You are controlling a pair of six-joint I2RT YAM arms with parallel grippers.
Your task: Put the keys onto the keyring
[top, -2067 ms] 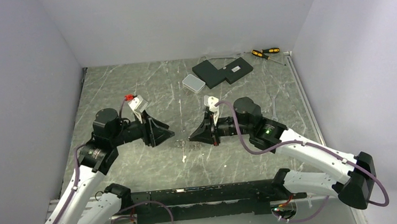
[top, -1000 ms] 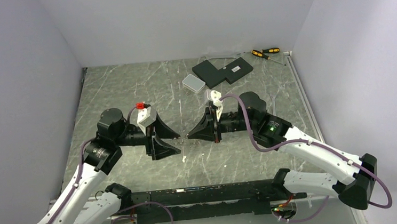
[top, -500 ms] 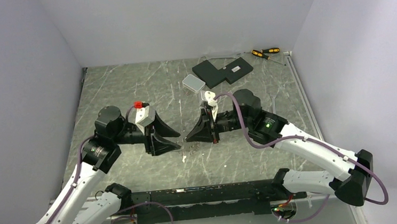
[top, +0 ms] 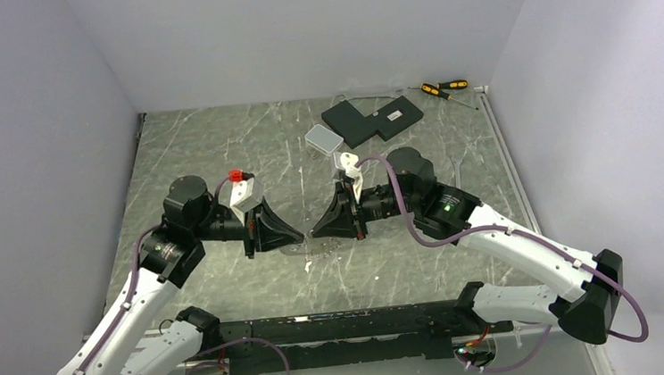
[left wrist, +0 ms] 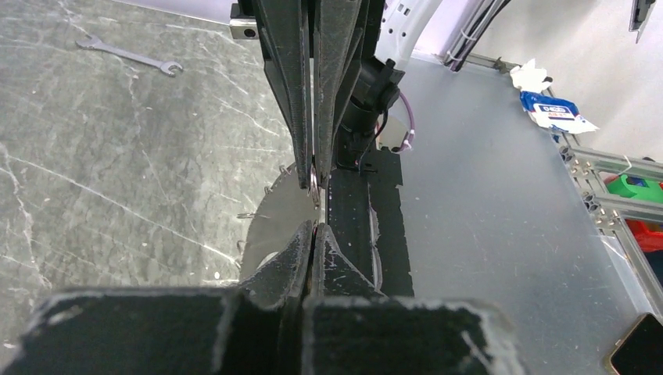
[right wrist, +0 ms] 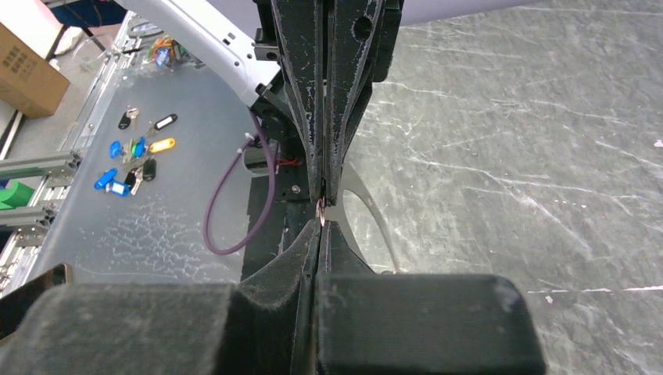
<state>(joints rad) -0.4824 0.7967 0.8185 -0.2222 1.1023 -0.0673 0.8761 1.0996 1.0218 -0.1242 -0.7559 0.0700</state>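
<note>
Got the keyring point(left wrist: 313, 183) showing only as a skinny silvery loop, nearly edge-on, nipped right at the tips of the right gripper point(top: 314, 234). Held up off the table point(top: 200, 153), roughly mid-surface. Clamped tight on the wire, no gap to speak of between those fingers. Found the left gripper point(top: 300, 237) facing it from 9 o'clock in the top view, tip to tip with the right one, and likewise pressed flat closed. Can't tell from either wrist cam whether anything is pinched in there. Can't tell either whether those tips actually touch the loop or just sit right beside it. Down on the table, at about 9 o'clock of the loop in the left wrist view, spotted what look like thin metal bits point(left wrist: 249, 216). Just a few tiny silvery slivers in a loose arc, honestly too small to make out properly. Moving outward in the top view: small white box point(top: 323, 139) at 12 o'clock of the tips, well apart. Then two flat black slabs point(top: 372, 119) at about 1 o'clock, touching each other. Further out the same way, a pair of yellow-and-black screwdrivers point(top: 443, 87) by the back wall. Lastly a thin wrench point(top: 459, 177) at roughly 2 to 3 o'clock, near the right edge.
</note>
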